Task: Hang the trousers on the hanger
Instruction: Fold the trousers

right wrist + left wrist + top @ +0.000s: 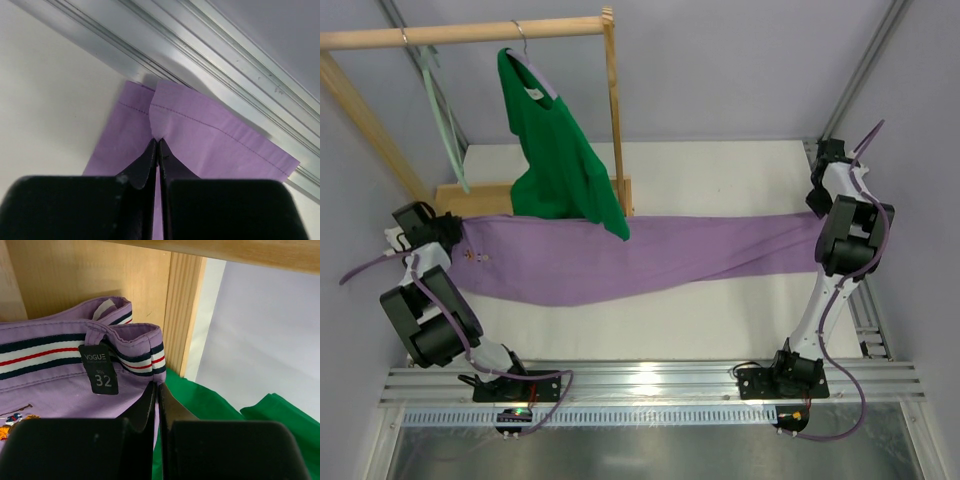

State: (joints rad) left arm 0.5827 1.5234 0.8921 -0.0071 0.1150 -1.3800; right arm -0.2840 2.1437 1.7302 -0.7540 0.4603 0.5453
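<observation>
— Trousers first: how many do we count by the pale wooden rack [470, 33]?
— One long lilac fabric pair of trousers [620, 260], stretched along its base. Two hangers on its rail: the thin mint-green hanger [445, 125] and a metal-hooked hanger [520, 35] carrying one bright green top [560, 150].
— Our grippers?
— Left gripper [157, 390] pinches the striped waistband [50, 352] beside its post; right gripper [158, 145] pinches a leg hem [200, 125], well away.

One trousers [620, 260], two hangers [442, 125], one green top [560, 150].
</observation>
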